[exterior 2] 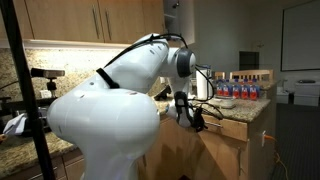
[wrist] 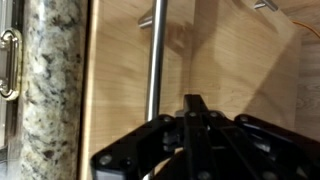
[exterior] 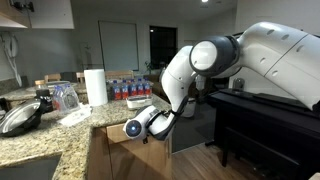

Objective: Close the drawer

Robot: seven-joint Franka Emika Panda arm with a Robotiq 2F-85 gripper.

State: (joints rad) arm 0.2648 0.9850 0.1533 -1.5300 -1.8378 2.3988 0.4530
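- Gripper (wrist: 193, 108): in the wrist view its two fingers sit pressed together into one narrow black tip. Nothing is between them and it holds nothing.
- Drawer (wrist: 120, 90): its light wooden front fills about a third of the wrist view, directly against the granite counter edge (wrist: 50, 100).
- Bar handle (wrist: 155, 60): the silver bar runs along the front. The fingertip sits just beside it, on the side away from the granite. Whether the tip touches the wood cannot be told.
- How far the drawer stands out cannot be told. In both exterior views the arm (exterior: 185, 70) hangs before the cabinet face and hides part of it.
- Judged step: pressing the front inward with closed fingers, probably late in the travel, though this is unconfirmed.
- Risk, slip: the narrow tip on smooth wood could skate sideways. It might then ride onto the bar or wedge beneath it, snagging the fingers on withdrawal.
- Risk, skew: a push away from the front's middle could rack the drawer on its runners and leave it part open.
- Risk, overdrive: if the push runs on after the drawer seats, the load passes into the cabinet and wrist.
- Risk, drift: a neighbouring front with its own handle (wrist: 265, 5) lies near, so wandering that way presses the wrong panel.
- Risk, clearance: the granite overhang is close, and lifting toward it could knock the gripper body.
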